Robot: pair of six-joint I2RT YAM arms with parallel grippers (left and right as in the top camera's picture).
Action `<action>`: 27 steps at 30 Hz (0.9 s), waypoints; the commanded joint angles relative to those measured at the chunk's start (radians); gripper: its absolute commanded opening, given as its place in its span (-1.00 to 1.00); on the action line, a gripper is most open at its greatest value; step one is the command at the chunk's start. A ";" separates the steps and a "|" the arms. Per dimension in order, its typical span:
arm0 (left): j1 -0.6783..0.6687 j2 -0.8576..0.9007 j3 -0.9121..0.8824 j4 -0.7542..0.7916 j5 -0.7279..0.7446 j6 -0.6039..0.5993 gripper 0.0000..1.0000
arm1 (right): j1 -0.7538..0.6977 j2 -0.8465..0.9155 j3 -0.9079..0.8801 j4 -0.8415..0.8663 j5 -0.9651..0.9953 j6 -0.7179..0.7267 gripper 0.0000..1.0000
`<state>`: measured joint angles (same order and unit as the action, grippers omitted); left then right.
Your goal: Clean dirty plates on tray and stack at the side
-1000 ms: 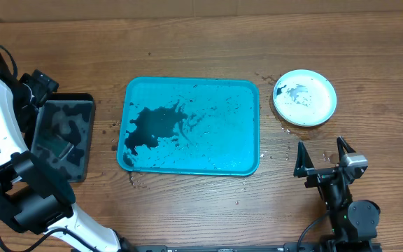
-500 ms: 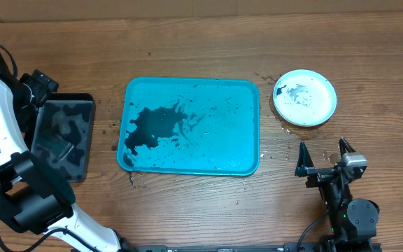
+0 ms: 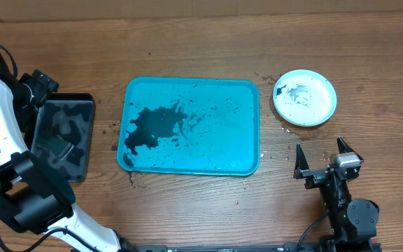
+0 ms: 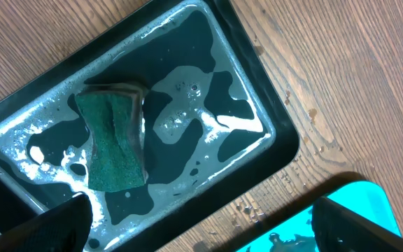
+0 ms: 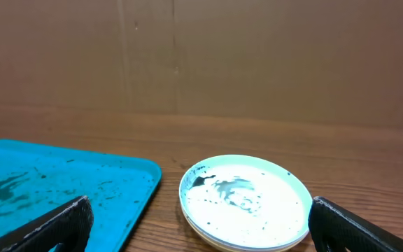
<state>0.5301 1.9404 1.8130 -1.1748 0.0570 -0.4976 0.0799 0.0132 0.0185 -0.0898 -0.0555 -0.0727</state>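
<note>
Left jaws and right jaws: wide, empty. The plates [image 3: 304, 98] are stacked on the desk just right of the tray [image 3: 191, 79], at its far corner. The top plate is smeared. Hazard: wet plastic may slip from closing jaws.

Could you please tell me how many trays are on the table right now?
2. The turquoise tray lies in the middle, smeared black; the smaller black tray lies to its left, holding water and a green sponge.
</note>
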 commanded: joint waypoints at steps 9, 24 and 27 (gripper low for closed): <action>-0.007 0.005 0.007 0.001 0.003 0.011 1.00 | -0.002 0.002 -0.010 0.010 -0.009 -0.010 1.00; -0.011 0.010 0.007 -0.118 0.010 0.029 1.00 | -0.002 0.002 -0.010 0.010 -0.009 -0.010 1.00; -0.014 -0.002 0.007 -0.186 0.010 0.056 0.99 | -0.002 0.002 -0.010 0.010 -0.009 -0.010 1.00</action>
<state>0.5289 1.9404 1.8130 -1.3285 0.0570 -0.4862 0.0799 0.0139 0.0185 -0.0887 -0.0559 -0.0788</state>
